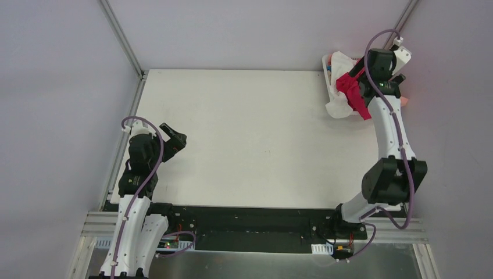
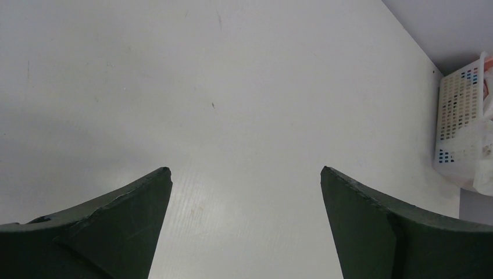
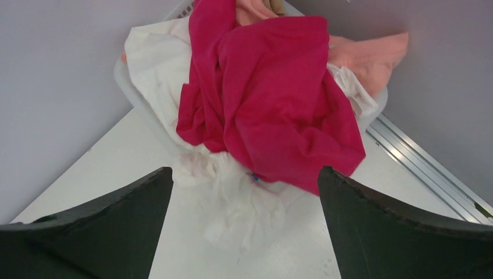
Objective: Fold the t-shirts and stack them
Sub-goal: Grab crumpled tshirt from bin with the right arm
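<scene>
Magenta-red t-shirt (image 3: 273, 110) crumpled atop the heap in the white basket (image 2: 459, 110), at the far right corner of the bench (image 2: 232, 87). Beneath it, spilling over the rim onto the bench, a white t-shirt (image 3: 232, 209); behind, a peach-pink t-shirt (image 3: 366, 55). Right pincer (image 3: 245, 171) spread wide, gripping nothing, aimed at the heap: red cloth just ahead and centred between the jaws, white cloth nearest, low in the gap. Touching or not, cannot tell. Left pincer (image 2: 245, 170) likewise wide, holding nothing, over the near left of the bench, well apart from every shirt.
</scene>
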You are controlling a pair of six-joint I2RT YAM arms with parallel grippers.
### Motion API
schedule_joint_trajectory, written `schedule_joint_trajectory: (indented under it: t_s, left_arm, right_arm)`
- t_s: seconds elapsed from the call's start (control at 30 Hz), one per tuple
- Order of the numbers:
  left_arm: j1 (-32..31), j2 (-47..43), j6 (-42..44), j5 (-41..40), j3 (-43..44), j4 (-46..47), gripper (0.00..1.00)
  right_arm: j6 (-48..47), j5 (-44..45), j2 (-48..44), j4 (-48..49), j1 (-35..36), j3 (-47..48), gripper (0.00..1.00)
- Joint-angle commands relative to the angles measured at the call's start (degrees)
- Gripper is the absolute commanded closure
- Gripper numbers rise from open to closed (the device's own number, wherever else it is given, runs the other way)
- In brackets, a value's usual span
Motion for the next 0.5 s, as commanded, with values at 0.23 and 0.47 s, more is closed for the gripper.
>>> schedule_joint_trajectory:
  t_s: [0.23, 0.47]
  left_arm:
    - [-0.32, 2.54, 1.07, -3.83, 0.28, 2.59, 0.00]
    - [-0.32, 4.17, 1.06, -4.34, 0.62, 2.57, 0.00]
  right_arm:
    - [-5.88, -7.40, 22.19, -5.69, -6.15, 18.74, 0.00]
    - [-7.12, -9.60, 30.49, -5.78, -7.01, 22.24, 0.10]
